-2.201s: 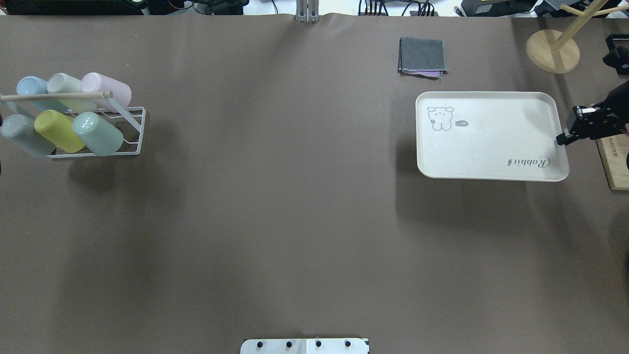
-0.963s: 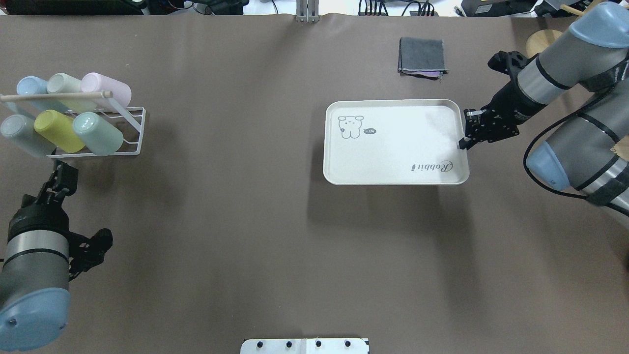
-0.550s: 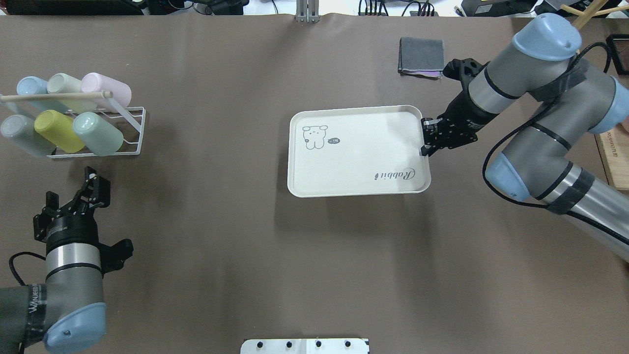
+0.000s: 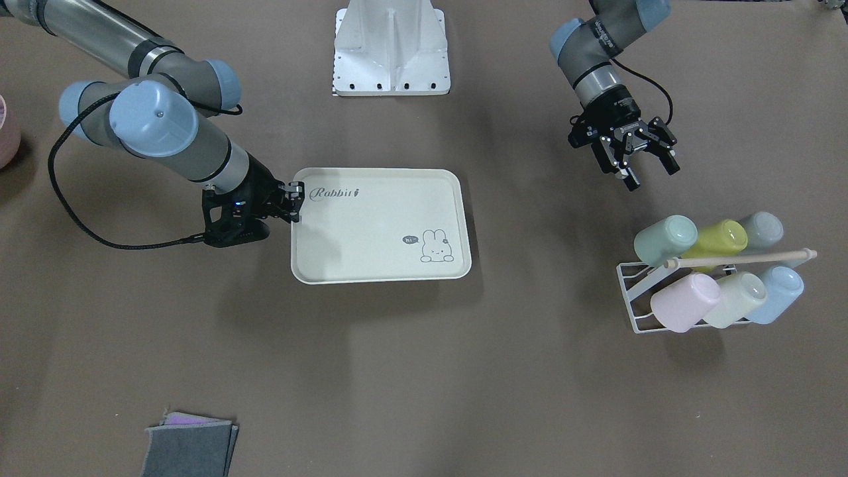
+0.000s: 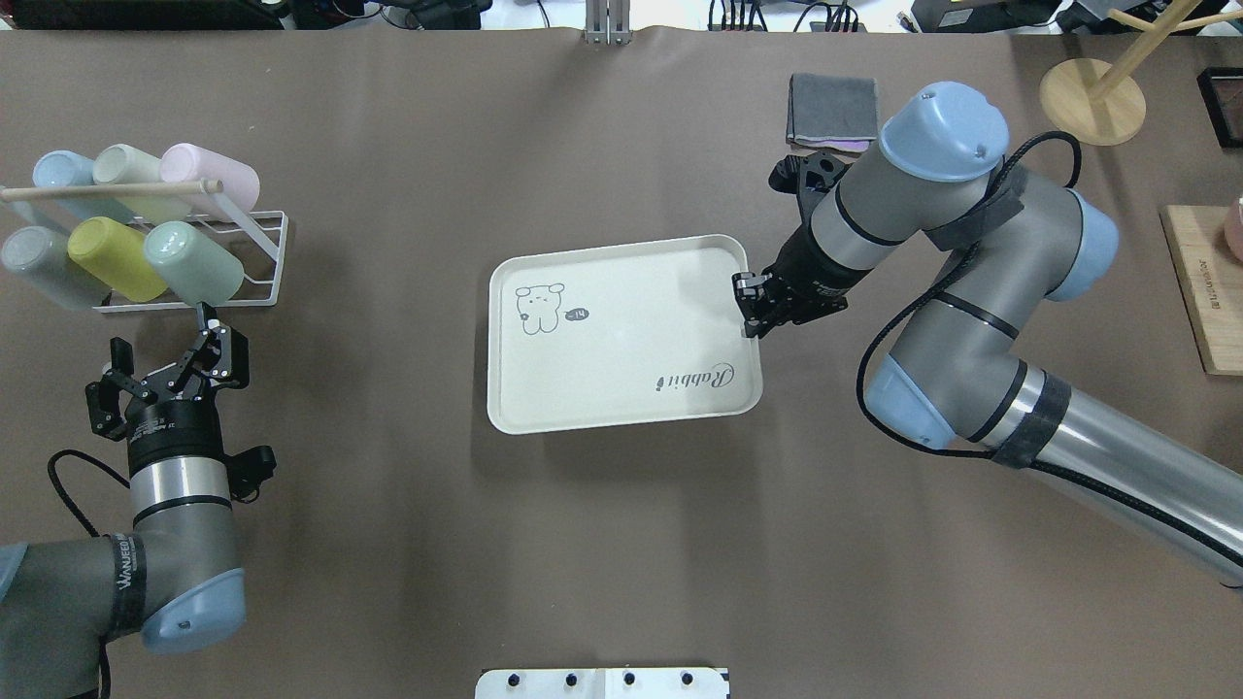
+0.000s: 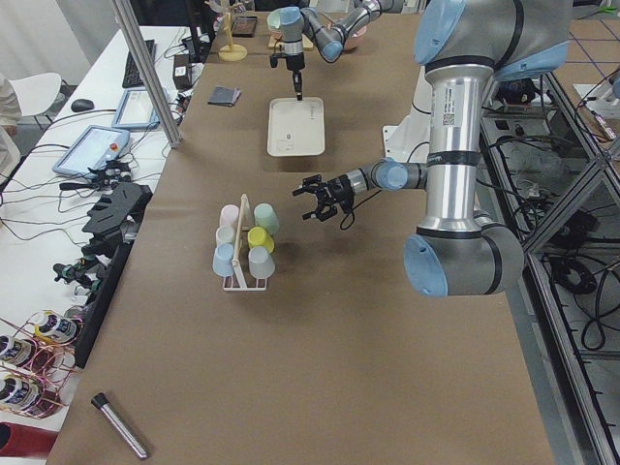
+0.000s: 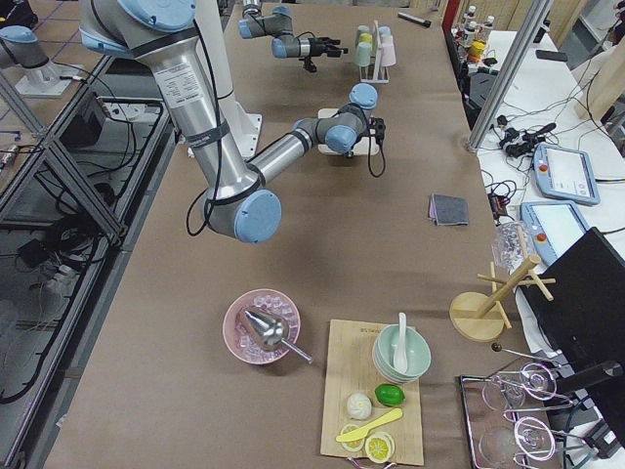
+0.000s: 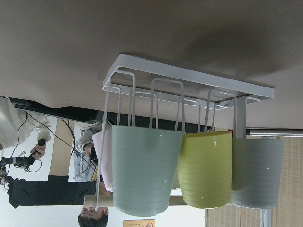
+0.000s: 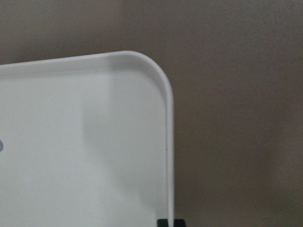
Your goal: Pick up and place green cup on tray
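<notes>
The green cup stands upside down in the white wire rack, at the right end of the near row; it also shows in the front view and the left wrist view. My left gripper is open and empty, just short of the rack and pointing at it. The cream Rabbit tray is near the table's middle. My right gripper is shut on the tray's right rim. The right wrist view shows the tray's corner.
The rack also holds a yellow-green cup, a grey, a blue, a cream and a pink cup under a wooden rod. A folded grey cloth, a wooden stand and a cutting board are at the far right.
My right gripper has carried the tray leftward from the right side to the table's middle. My left arm has come in and moved its open gripper down towards the rack.
</notes>
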Controlling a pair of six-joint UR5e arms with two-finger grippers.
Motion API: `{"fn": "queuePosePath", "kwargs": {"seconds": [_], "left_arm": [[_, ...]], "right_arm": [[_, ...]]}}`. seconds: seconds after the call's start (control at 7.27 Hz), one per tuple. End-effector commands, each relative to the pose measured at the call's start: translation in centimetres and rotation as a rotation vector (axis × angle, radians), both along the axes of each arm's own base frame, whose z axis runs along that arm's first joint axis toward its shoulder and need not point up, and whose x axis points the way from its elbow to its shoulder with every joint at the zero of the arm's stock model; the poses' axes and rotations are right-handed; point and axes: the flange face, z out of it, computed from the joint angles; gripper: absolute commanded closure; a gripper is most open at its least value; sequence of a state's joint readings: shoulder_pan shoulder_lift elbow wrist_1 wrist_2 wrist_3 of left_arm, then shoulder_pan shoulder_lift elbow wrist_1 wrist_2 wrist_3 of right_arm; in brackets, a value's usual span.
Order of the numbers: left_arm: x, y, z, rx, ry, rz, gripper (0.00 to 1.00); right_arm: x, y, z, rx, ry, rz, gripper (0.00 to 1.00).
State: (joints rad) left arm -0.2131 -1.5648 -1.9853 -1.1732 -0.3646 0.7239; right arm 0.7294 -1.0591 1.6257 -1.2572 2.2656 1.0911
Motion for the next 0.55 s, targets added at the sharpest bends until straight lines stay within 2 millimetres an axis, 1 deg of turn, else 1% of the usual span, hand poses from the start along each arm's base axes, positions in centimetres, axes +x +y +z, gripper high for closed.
{"fn": "queuePosePath", "kwargs": {"seconds": [0.0,0.14,0.28,0.41], "left_arm": [[0.6,-1.2,2.0,0.001,-0.049,-0.021,0.02],[0.8,-1.4,2.7,-0.002,-0.062,-0.024,0.02],[0.7,-1.4,2.9,-0.007,-0.078,-0.02,0.02],[1.5,-1.6,3.0,-0.013,-0.103,-0.011,0.02]], "right_arm": [[-2.2,1.2,-1.5,-0.021,0.0,0.015,1.0],[-2.7,1.6,-1.9,-0.064,-0.009,0.038,1.0],[-3.6,2.1,-2.0,-0.113,-0.05,0.068,1.0],[-5.2,2.7,-1.3,-0.112,-0.082,0.088,1.0]]}}
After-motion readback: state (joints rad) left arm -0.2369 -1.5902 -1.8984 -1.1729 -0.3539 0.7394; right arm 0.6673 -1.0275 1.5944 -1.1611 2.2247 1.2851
